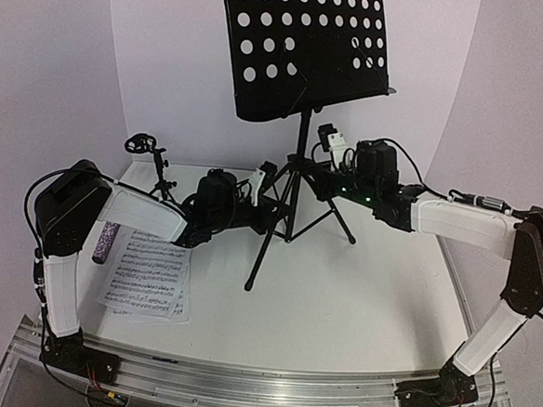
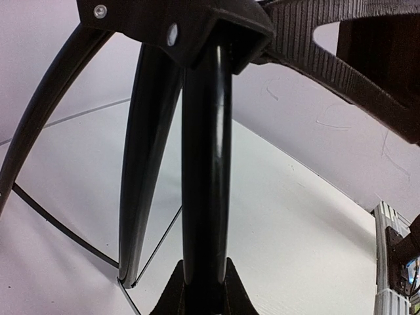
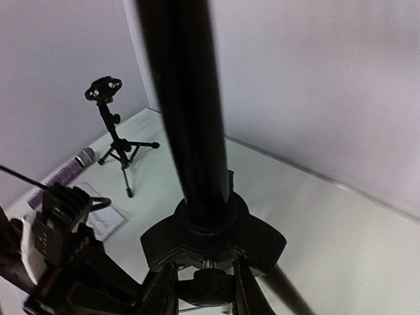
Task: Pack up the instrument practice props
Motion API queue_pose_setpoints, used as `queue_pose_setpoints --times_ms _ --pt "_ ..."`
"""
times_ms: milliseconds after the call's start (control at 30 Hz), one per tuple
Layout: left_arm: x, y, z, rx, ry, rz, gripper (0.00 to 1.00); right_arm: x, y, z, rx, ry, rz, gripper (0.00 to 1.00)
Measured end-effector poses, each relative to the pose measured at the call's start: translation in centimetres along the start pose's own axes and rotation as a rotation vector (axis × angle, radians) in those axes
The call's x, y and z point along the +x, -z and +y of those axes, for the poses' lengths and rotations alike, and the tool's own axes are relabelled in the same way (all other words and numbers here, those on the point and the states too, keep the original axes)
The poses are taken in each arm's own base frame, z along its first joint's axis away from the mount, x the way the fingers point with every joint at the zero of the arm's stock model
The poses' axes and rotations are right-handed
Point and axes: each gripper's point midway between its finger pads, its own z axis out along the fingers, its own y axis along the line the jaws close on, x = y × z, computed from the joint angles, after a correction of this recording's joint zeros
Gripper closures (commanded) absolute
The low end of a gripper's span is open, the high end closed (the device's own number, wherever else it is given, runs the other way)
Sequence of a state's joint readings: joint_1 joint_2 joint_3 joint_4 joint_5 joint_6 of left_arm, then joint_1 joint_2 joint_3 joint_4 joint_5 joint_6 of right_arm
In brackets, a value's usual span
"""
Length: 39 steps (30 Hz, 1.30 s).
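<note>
**Fig.** Music stand (image 1: 306,48) upright at mid-desk (image 1: 368,294), toward 12 o'clock. Left end effector (image 1: 276,207) is clamped on the stand low down, from 9 o'clock. Right end effector (image 1: 308,173) flanks the knob (image 3: 210,283) under the leg hub, from 3 o'clock; whether it grips cannot be told. Mic stand (image 1: 153,163) at 10 o'clock. Microphone (image 1: 106,240) lies just beside the sheet music (image 1: 147,279), at 8 o'clock.

Music stand (image 1: 306,48) top cropped; microphone (image 1: 107,241) half hidden

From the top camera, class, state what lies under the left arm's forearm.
The purple microphone pokes its lower end out beneath the left arm, next to white sheet-music pages lying flat. In this view the arm covers the microphone's upper end and the pages' top edge.
</note>
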State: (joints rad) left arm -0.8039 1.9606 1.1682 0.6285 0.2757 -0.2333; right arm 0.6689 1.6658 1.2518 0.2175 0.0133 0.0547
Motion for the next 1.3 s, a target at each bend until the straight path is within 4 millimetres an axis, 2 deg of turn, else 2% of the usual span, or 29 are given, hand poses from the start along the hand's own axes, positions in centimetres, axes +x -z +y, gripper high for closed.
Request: queue_pose_setpoints --times_ms 167,500,700,733,767,800,833,867,967,1000,1033,1133,1200,1300 --pt "0.0 0.1 0.0 0.016 0.001 0.004 1.0 0.0 0.0 0.1 0.036 0.436 -0.001 1.0" --pt "0.0 0.2 0.0 0.038 -0.002 0.011 1.0 0.1 0.0 0.3 0.167 1.162 0.067 1.0" --pt "0.0 0.3 0.1 0.041 -0.004 0.012 1.0 0.2 0.0 0.3 0.22 1.459 0.127 1.0" --pt "0.0 0.3 0.1 0.041 -0.004 0.012 1.0 0.2 0.0 0.3 0.224 1.492 0.135 0.99" --pt "0.0 0.3 0.1 0.042 -0.005 0.012 1.0 0.2 0.0 0.3 0.226 1.52 0.141 0.92" --pt "0.0 0.3 0.0 0.042 -0.005 0.012 1.0 0.2 0.0 0.3 0.226 1.547 0.147 0.77" --pt "0.0 0.3 0.0 0.042 -0.005 0.012 1.0 0.3 0.0 0.3 0.226 1.565 0.151 0.59" --pt "0.0 0.3 0.0 0.042 -0.005 0.012 1.0 0.3 0.0 0.3 0.227 1.57 0.152 0.48" --pt "0.0 0.3 0.1 0.041 -0.012 0.011 1.0 0.6 0.0 0.8 0.213 1.535 0.15 0.28" --pt "0.0 0.3 0.1 0.04 -0.013 0.011 1.0 0.8 0.0 1.2 0.204 1.49 0.145 0.15" --pt "-0.1 0.3 0.2 0.039 -0.015 0.011 1.0 1.0 0.1 1.7 0.193 1.444 0.136 0.1" --pt "-0.1 0.3 0.3 0.038 -0.018 0.01 1.0 1.1 1.4 3.0 0.143 1.222 0.108 0.09" --pt "-0.1 0.3 0.3 0.038 -0.019 0.01 1.0 0.7 3.4 3.4 0.104 1.051 0.099 0.1" --pt "-0.1 0.4 0.4 0.041 -0.019 0.01 1.0 -0.4 6.6 2.9 0.064 0.827 0.079 0.13"
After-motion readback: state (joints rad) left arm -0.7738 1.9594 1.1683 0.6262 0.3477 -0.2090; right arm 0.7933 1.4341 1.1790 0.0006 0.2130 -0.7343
